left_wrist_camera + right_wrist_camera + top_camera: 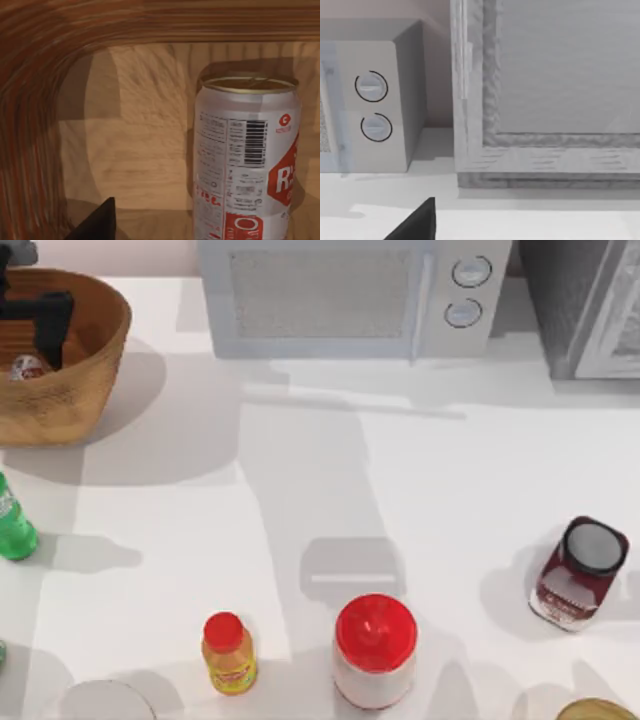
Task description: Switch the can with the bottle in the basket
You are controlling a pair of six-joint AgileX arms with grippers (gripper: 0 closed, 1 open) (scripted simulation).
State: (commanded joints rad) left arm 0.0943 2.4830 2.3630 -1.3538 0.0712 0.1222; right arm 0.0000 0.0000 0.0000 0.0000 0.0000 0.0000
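Left gripper inside ribbed wicker basket, finger gap cannot tell, smooth cylindrical can upright on basket floor, translucent green bottle on table outside, right gripper fingers cannot tell.

White table crossed by soft grey shadows. At its far edge stand a pale grey microwave with two round dials and, to its right, a grey framed cabinet. A pinkish wall lies behind.
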